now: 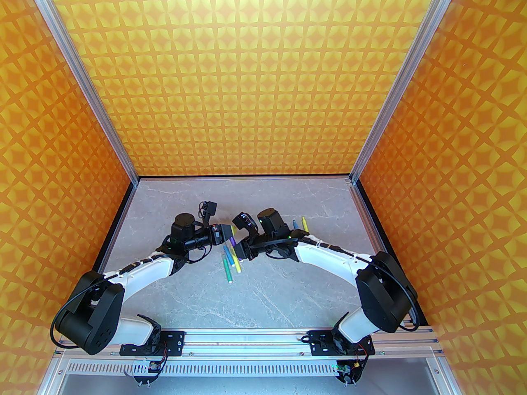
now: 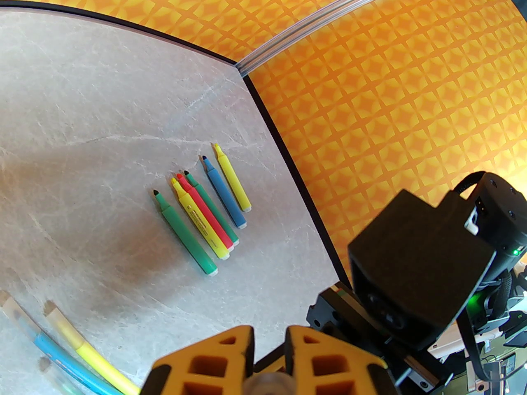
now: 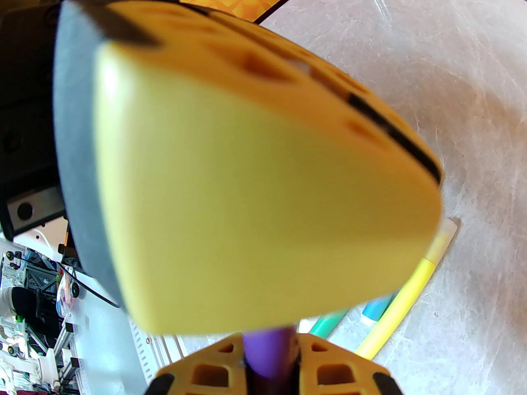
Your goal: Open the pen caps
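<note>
Six bare pens (image 2: 197, 216) lie side by side on the table (image 2: 82, 97), caps already off; the right gripper (image 3: 269, 344) pinches a purple pen (image 3: 267, 358); the left gripper (image 2: 269, 335) pinches its pen cap (image 2: 269, 382), ready to pull; a few capped pens (image 2: 82, 348) wait nearby.

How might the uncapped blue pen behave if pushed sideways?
The blue pen looks round on a smooth table, so it would probably roll, perhaps into the yellow pen beside it. Slim and straight, it is probably light and stiff.
</note>
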`<action>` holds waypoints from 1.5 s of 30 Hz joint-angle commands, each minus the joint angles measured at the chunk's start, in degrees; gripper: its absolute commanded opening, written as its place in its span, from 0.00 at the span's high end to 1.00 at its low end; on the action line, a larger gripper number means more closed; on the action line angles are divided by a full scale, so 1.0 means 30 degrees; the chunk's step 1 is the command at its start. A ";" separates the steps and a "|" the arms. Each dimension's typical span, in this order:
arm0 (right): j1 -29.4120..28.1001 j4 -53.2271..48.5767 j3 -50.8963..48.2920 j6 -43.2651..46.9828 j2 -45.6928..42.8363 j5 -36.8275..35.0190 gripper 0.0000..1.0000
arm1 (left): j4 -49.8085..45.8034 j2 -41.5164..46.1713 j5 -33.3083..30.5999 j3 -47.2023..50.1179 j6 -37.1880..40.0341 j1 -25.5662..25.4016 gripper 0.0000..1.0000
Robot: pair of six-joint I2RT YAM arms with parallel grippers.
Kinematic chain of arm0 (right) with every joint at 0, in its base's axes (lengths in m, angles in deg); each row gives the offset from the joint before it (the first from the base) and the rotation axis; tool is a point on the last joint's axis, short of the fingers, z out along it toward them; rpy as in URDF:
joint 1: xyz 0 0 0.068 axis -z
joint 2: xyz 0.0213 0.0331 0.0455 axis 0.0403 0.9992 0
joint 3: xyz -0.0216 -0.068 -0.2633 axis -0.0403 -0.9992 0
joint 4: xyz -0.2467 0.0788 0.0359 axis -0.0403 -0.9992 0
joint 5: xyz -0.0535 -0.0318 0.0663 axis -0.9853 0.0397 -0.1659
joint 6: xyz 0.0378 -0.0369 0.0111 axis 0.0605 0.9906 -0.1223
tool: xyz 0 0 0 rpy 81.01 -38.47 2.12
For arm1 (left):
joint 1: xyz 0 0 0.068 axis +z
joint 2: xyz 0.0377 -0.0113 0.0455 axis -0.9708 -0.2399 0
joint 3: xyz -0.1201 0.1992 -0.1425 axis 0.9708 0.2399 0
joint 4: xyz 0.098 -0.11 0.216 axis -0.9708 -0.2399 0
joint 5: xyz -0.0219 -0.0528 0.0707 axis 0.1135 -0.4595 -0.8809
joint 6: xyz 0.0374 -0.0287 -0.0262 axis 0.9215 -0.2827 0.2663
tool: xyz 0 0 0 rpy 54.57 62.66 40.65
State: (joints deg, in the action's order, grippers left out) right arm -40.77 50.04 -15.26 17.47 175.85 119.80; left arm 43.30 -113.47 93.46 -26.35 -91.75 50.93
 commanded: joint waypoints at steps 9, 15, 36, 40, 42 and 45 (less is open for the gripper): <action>0.0029 0.0448 -0.3860 0.0314 -0.2169 -0.0004 0.99 | 0.0241 0.0497 -0.0675 -0.0590 -0.1111 0.1161 1.00; 0.0044 0.0583 -0.4784 0.0605 -0.2985 -0.0034 1.00 | 0.0580 0.0824 -0.1361 -0.0189 -0.1759 0.1612 1.00; 0.0476 -0.4643 0.0097 0.0100 0.1793 -1.3318 1.00 | -1.5632 0.0212 -1.0393 -0.2354 0.5317 0.2509 1.00; 0.0566 -0.4763 0.1049 0.0036 0.3045 -1.4137 1.00 | -1.6035 -0.0746 -1.0238 -0.3036 0.5918 0.2532 1.00; 0.0573 -0.5073 0.1609 0.0066 0.3719 -1.4848 1.00 | -1.6338 -0.1260 -1.0062 -0.3437 0.6266 0.2517 1.00; 0.0601 -0.5430 0.2219 0.0184 0.4545 -1.5756 1.00 | -1.6623 -0.1928 -1.0055 -0.3852 0.6545 0.2509 1.00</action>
State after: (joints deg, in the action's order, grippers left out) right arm -39.35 35.97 -10.84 18.08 187.59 77.55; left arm -4.08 -117.91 64.22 -35.61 -74.74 58.14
